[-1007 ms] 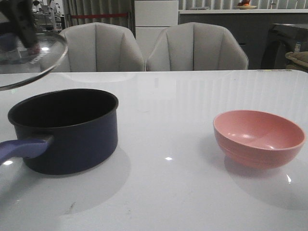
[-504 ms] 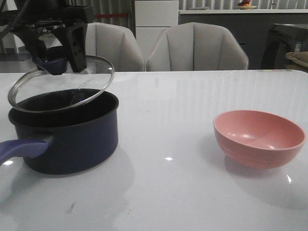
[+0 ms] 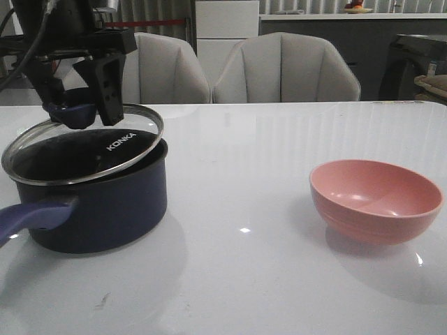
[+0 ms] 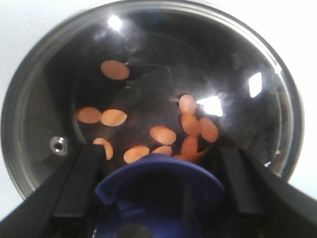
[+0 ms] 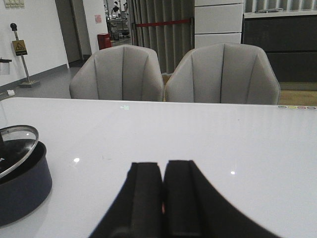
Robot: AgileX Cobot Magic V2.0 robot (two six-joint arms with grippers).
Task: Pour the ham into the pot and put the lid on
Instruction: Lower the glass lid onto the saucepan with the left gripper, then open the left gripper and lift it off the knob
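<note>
1. At far left, left tool (image 3: 82, 106) clamped on the blue knob of the lid (image 3: 84, 150), tilted on the pot (image 3: 91, 202), far edge raised.
2. Only through the glass in the left wrist view: ham (image 4: 163, 134) scattered inside.
3. On the counter (image 3: 244, 279), well apart: pink bowl (image 3: 376, 201), nothing visible inside.
4. Right tool (image 5: 163, 198) pressed closed, holding nothing.
</note>
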